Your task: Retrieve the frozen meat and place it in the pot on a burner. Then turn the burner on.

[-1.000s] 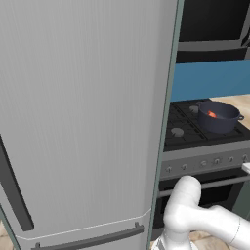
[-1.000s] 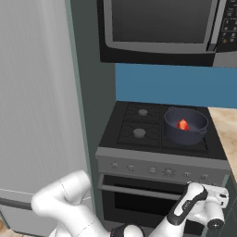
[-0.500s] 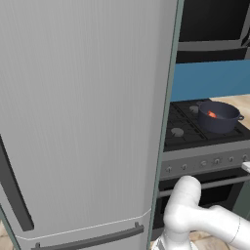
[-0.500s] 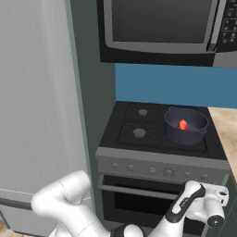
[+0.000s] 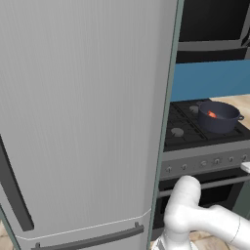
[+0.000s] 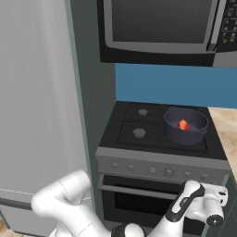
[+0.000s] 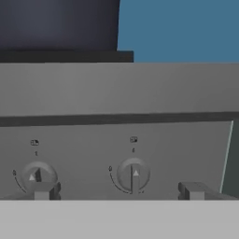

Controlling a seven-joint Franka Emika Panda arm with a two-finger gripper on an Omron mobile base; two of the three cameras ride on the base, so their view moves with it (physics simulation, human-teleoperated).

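Observation:
The pot [image 6: 185, 126] stands on the right side of the stove, and the red-orange frozen meat [image 6: 183, 124] lies inside it. From the left base view the pot [image 5: 218, 116] and the meat [image 5: 211, 114] show at the far right. The burner under the pot is hidden by it. My gripper [image 6: 218, 196] hangs low in front of the stove's control panel, at its right end. In the hand view the gripper [image 7: 121, 191] is open, its fingertips [image 7: 46, 190] wide apart, with one knob [image 7: 133, 173] between them and another knob [image 7: 37, 175] behind the left tip.
A tall grey fridge [image 5: 78, 122] stands left of the stove. A microwave [image 6: 162, 28] hangs above the cooktop. Two bare burners [image 6: 139, 133] lie left of the pot. The oven handle [image 6: 139, 190] runs under the knob row [image 6: 169, 172]. A wooden counter [image 6: 227, 125] adjoins on the right.

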